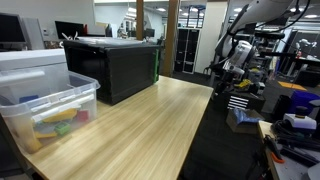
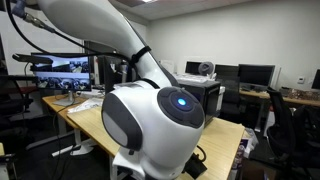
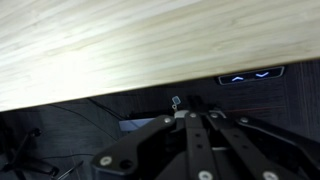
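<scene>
a black box [image 1: 112,66], the loose thing nearest the gripper [image 1: 232,72], is seen standing upright at the far end of the wooden bench [image 1: 150,125], well apart from the arm. it is judged stiff, bulky and fairly heavy, and far too wide to be spanned by the jaws. a hold would best be taken on its top rim or a wall edge (the smooth dark sides look slippery). the gripper is shown closed with nothing between its fingers. in the wrist view it is seen hanging off the bench, just beyond a long edge and over dark floor. a clear plastic bin [image 1: 50,105] of coloured items is set at the bench's near corner, with a white container [image 1: 30,62] just behind it. a small dark device [image 3: 250,75] with blue lights is glimpsed below the bench edge. an exterior view is largely filled by the white arm [image 2: 150,120].
</scene>
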You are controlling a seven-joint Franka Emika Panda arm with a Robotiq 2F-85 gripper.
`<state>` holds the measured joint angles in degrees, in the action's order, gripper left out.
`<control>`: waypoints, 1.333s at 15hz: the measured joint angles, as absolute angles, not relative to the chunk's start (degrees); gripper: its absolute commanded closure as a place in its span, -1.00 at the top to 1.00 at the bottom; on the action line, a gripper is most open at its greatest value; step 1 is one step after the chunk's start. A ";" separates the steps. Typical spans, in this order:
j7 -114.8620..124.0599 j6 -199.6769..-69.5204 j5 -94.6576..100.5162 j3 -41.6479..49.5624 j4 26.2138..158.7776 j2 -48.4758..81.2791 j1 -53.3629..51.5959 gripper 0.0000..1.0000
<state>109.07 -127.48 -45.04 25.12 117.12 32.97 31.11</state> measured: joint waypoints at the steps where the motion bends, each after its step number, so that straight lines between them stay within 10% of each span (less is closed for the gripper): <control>1: 110.18 -128.10 -45.04 25.11 116.92 33.88 31.10 -0.98; 20: 120.88 -126.29 -45.03 25.53 108.89 39.78 33.64 -0.98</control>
